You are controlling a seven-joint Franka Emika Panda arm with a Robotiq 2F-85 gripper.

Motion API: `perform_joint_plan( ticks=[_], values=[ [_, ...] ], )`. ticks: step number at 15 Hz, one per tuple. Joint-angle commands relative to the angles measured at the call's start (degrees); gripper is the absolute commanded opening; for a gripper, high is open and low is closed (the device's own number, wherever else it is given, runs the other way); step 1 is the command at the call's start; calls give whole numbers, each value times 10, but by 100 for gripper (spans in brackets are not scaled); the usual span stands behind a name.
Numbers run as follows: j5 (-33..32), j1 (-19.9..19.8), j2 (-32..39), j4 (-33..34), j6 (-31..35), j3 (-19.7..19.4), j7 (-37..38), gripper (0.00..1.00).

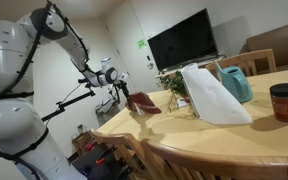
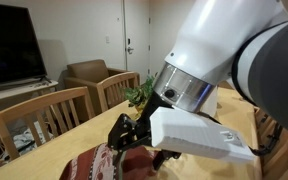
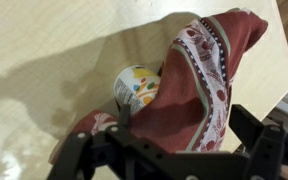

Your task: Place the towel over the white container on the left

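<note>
In the wrist view the maroon patterned towel (image 3: 199, 80) lies draped over the white container (image 3: 136, 85), whose dotted side still shows at the towel's left edge. My gripper (image 3: 184, 118) hangs just above with its jaws wide apart, the cloth bunched loosely between the fingers (image 3: 246, 122). In both exterior views the gripper (image 1: 119, 88) (image 2: 124, 135) is at the table's end next to the towel (image 1: 142, 102) (image 2: 89, 165). The container is mostly hidden there.
On the wooden table (image 1: 244, 140) stand a big white slanted object (image 1: 212, 95), a teal jug (image 1: 234, 82), a dark red jar (image 1: 284, 102) and a green plant (image 1: 174, 82). Chairs (image 2: 44, 115) line the table's sides. A TV (image 1: 182, 40) is behind.
</note>
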Motion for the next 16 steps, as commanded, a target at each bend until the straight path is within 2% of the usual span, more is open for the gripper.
perform_joint_plan(
  ticks=[1,4,9,12,16],
  values=[
    [56,41,-5,9,-6,-33,-42,100],
    [73,69,-4,15,-10,-57,-49,100],
    [60,124,-3,27,-19,-112,-31,99],
    [55,146,-2,31,-17,-135,-27,71],
    [49,168,-1,36,-19,-158,-21,42]
  ],
)
